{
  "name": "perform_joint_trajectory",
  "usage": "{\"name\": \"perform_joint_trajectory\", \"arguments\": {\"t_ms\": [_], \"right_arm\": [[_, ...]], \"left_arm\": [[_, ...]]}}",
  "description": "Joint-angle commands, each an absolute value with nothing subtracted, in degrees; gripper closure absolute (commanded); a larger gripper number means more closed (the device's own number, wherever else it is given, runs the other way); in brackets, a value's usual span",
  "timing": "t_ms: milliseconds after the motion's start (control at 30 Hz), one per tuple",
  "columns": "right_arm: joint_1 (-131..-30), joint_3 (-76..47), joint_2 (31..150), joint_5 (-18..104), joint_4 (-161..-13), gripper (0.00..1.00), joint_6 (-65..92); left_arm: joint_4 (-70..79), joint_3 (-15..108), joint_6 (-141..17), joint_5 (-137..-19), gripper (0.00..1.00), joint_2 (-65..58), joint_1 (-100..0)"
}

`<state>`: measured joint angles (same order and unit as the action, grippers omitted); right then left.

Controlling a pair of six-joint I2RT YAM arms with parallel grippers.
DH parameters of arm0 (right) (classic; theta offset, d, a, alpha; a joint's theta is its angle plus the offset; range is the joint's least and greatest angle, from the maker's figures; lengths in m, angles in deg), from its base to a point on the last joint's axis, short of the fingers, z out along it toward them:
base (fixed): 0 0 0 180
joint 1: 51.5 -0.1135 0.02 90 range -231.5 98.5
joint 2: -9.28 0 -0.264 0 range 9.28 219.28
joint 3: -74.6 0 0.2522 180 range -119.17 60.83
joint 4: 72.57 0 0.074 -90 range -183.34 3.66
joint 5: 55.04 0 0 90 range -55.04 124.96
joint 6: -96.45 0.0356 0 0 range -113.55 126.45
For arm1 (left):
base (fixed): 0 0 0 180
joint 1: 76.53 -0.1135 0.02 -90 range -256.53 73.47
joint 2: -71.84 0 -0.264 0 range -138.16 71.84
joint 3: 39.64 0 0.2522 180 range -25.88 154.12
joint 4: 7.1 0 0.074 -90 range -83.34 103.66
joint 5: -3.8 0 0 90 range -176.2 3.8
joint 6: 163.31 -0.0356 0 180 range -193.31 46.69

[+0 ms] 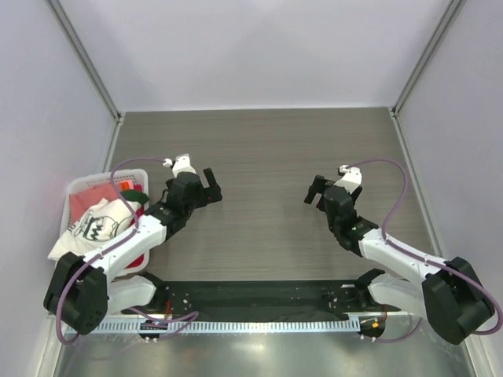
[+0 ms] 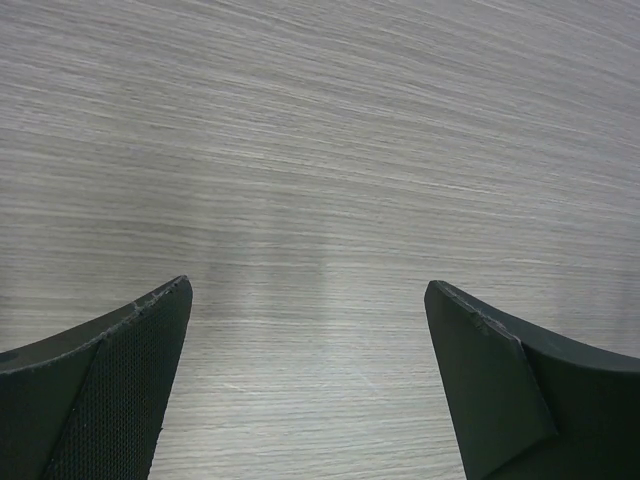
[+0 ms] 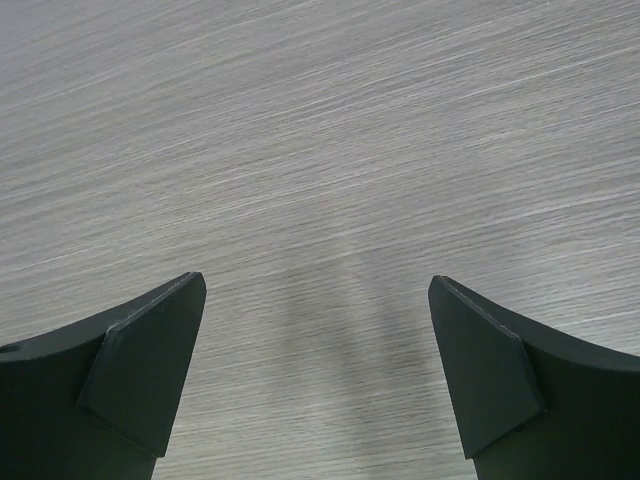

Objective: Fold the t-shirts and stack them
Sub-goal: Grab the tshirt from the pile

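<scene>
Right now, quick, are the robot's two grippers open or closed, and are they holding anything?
Left gripper: open, holding nothing.
Right gripper: open, holding nothing.

A rectangular grey-brown wood-grain tabletop (image 1: 259, 157) is walled by pale panels on 3 sides. Against its left edge stands 1 white plastic lattice basket (image 1: 78, 182). A cream t-shirt with black print (image 1: 98, 224) spills over the basket's near rim; whether it reaches the tabletop cannot be told. Along the near edge lies a long black mounting plate (image 1: 259, 297), with 2 white arm bases (image 1: 130, 290) on it and a white toothed strip (image 1: 259, 322) just in front.
</scene>
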<state>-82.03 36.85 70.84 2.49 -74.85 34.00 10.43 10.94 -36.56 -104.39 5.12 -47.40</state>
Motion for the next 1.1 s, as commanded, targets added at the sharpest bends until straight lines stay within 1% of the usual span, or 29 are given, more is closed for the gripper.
{"name": "perform_joint_trajectory", "arguments": {"t_ms": [0,167,267,333,367,433,500,533,567,600,667,767,833,867,933,1067], "right_arm": [[-82.18,38.59,68.61,1.13,-69.55,0.00,34.57],[-82.18,39.13,67.73,0.51,-69.02,0.00,34.57],[-82.18,39.47,67.73,0.68,-68.41,0.00,34.48],[-82.18,39.57,67.90,1.56,-67.88,0.00,34.48],[-82.18,39.39,68.08,1.83,-67.97,0.00,34.40],[-82.18,39.21,68.60,2.26,-67.88,0.00,34.40],[-82.18,38.86,68.96,2.62,-67.79,0.00,33.96],[-82.18,38.69,69.22,2.62,-68.14,0.00,33.96],[-82.18,38.60,69.13,2.62,-68.32,0.00,33.78],[-82.18,38.42,69.13,2.71,-68.49,0.00,33.78],[-82.18,38.86,68.70,2.79,-68.49,0.00,33.87],[-82.18,39.47,67.91,3.41,-68.14,0.00,33.78],[-82.18,39.65,67.47,3.76,-68.05,0.00,33.78],[-82.18,39.83,67.12,4.11,-67.97,0.00,33.87],[-82.18,40.09,66.85,4.55,-67.53,0.00,33.69],[-82.18,40.18,66.94,4.99,-67.26,0.00,33.78]], "left_arm": [[6.93,10.50,-37.98,-104.92,0.00,6.10,-47.70],[8.68,11.73,-37.81,-107.46,0.01,6.01,-47.70],[11.56,11.30,-37.19,-108.96,0.12,8.90,-47.70],[14.21,11.91,-36.58,-110.53,0.16,12.50,-47.52],[18.66,12.43,-34.66,-111.76,0.15,13.82,-47.52],[22.55,14.27,-33.77,-113.61,0.14,17.85,-47.52],[30.36,16.82,-33.16,-118.43,0.07,20.15,-47.52],[33.87,19.44,-31.50,-122.02,0.01,21.90,-47.52],[41.31,20.51,-28.87,-125.36,0.01,22.70,-47.61],[44.51,21.22,-22.49,-131.83,0.00,23.49,-47.61],[50.40,23.06,-18.31,-135.49,0.00,26.12,-48.14],[54.19,25.43,-17.77,-139.88,0.00,29.03,-49.45],[57.45,27.11,-15.94,-144.10,0.00,29.30,-50.60],[62.08,29.20,-14.27,-145.77,0.00,28.61,-50.69],[64.57,30.89,-12.67,-149.19,0.00,27.64,-50.86],[68.35,33.79,-12.85,-148.87,0.00,24.21,-54.11]]}}
